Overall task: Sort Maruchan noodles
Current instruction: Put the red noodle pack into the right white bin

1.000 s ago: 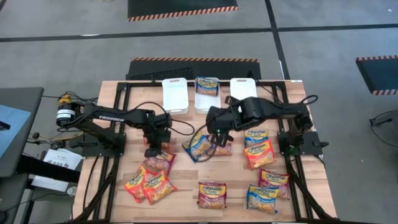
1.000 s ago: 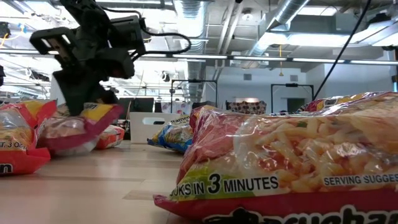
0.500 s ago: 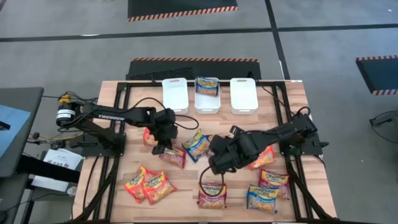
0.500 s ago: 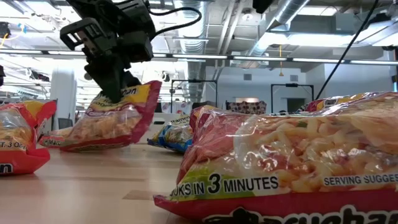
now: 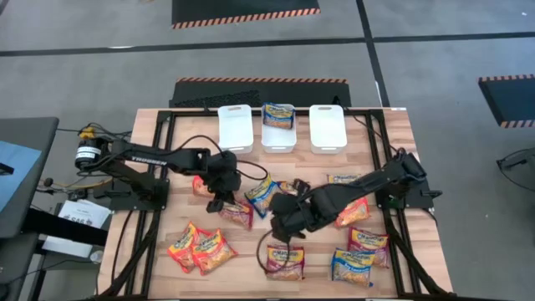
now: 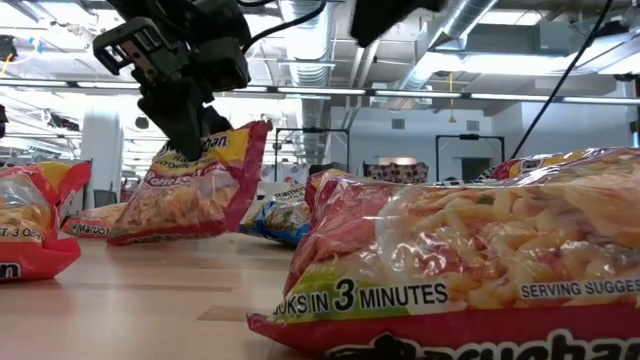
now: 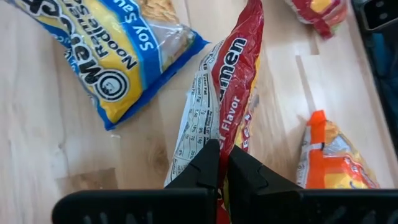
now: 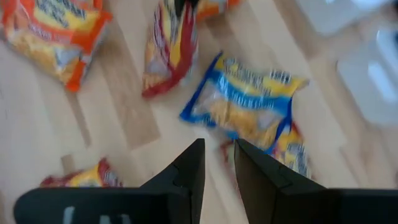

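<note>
Bright even overhead light; soft shadows; blurred right wrist view

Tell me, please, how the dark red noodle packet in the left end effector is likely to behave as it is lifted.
The dark red packet is pinched by one edge in the left end effector, so it will probably swing. Its film looks glossy, perhaps slippery. It likely weighs little.

Three white tubs [image 5: 235,127], wooden table [image 5: 150,266]

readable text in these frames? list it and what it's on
"IN 3 MINUTES", "SERVING SUGGES": near dark red packet, low view.
"Ramen Noodles", "Soy Sau": blue packet, left wrist view.
"amen", "Flavor": red packet pinched in the left gripper.
"TROSSEN": left arm.
Nutrition panel: unreadable; other packets: partly readable.
</note>
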{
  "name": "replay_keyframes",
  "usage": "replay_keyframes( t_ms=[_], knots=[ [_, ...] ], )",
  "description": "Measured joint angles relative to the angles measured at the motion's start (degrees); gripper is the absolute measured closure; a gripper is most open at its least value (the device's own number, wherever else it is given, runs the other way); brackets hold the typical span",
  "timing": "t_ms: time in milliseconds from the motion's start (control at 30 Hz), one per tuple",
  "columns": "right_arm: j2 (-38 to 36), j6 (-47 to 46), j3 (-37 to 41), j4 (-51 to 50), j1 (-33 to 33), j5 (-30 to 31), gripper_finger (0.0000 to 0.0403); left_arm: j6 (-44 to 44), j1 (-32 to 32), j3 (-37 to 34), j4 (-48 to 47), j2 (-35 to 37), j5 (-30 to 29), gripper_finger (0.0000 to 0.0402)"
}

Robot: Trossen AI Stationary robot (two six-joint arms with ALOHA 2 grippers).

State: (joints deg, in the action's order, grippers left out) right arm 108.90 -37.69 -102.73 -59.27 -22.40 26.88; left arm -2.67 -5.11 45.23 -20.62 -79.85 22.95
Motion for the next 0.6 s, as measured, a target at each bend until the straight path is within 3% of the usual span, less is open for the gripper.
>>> replay_keyframes(
  t_ms=[233, 600],
  knots=[
    [0.13, 7.52, 0.02, 5.42, 3.28, -4.69, 0.0262, 1.24, 1.36, 0.02, 1.05, 0.00, -2.71, 0.0401],
    [1.01, 9.29, -0.10, 9.15, 5.97, -6.76, 0.0159, 2.09, 1.99, 0.04, 2.56, 0.00, -2.78, 0.0401]
  ],
)
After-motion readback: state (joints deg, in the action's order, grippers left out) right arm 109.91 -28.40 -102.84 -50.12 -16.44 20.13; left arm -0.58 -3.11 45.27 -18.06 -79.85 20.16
